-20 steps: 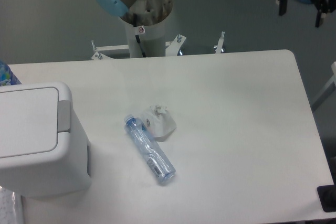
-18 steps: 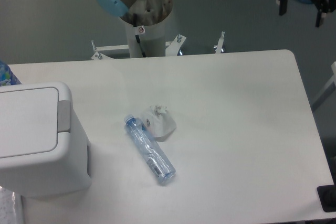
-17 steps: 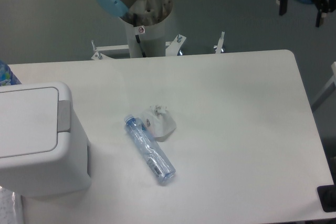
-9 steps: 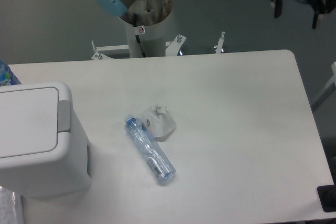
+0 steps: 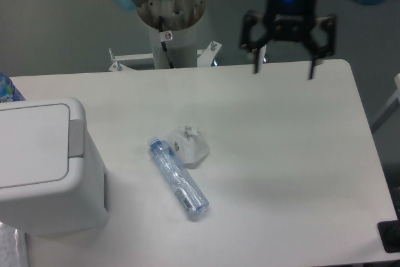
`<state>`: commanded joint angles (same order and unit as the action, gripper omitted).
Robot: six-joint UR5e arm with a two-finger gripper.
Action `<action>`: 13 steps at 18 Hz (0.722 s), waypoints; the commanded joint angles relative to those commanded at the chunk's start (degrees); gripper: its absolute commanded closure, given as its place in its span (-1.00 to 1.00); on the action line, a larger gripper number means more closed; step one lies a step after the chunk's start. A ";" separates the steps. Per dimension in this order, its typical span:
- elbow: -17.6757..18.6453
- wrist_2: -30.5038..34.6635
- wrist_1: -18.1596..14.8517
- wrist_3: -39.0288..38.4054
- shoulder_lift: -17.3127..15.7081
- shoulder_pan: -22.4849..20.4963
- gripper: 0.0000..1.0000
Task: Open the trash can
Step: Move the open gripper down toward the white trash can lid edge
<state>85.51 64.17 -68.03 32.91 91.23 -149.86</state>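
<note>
Trash can (image 5: 47, 167) sits at the desk's (image 5: 300, 154) front-left corner, lid flat and shut. Mid-desk, a clear bottle (image 5: 178, 178) lies on its side, its cap end just beside a white paper wad (image 5: 190, 146). Up by the back edge the gripper (image 5: 282, 70) hovers, fingers spread wide, holding nothing, well apart from the can.

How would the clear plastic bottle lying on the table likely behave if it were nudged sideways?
The bottle lies on its side on the flat table, so it would probably roll. It looks empty, so likely light, easily shoved. The paper wad beside it might block rolling that way.
</note>
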 joint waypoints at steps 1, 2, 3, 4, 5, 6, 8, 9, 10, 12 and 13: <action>0.70 -0.36 0.09 -2.82 -0.17 1.14 -1.00; 1.31 -0.36 0.09 -4.85 -0.44 2.28 -1.00; 1.93 -0.36 0.26 -6.09 -0.53 3.08 -1.00; 2.55 -0.54 0.79 -6.80 -0.53 4.30 -1.00; 2.99 -0.54 1.40 -7.41 -0.44 6.06 -1.00; 3.25 -0.54 2.36 -8.38 -0.09 7.47 -1.00; 3.60 -0.54 4.91 -11.45 0.61 9.41 -1.00; 3.95 -0.54 6.66 -12.33 1.22 10.46 -1.00; 4.04 -0.54 8.51 -12.60 1.66 11.51 -1.00; 3.96 -0.36 10.71 -12.52 3.07 13.97 -1.00; 3.96 -0.28 11.07 -12.61 3.60 14.86 -1.00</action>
<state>89.47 63.90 -56.96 20.30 94.83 -135.01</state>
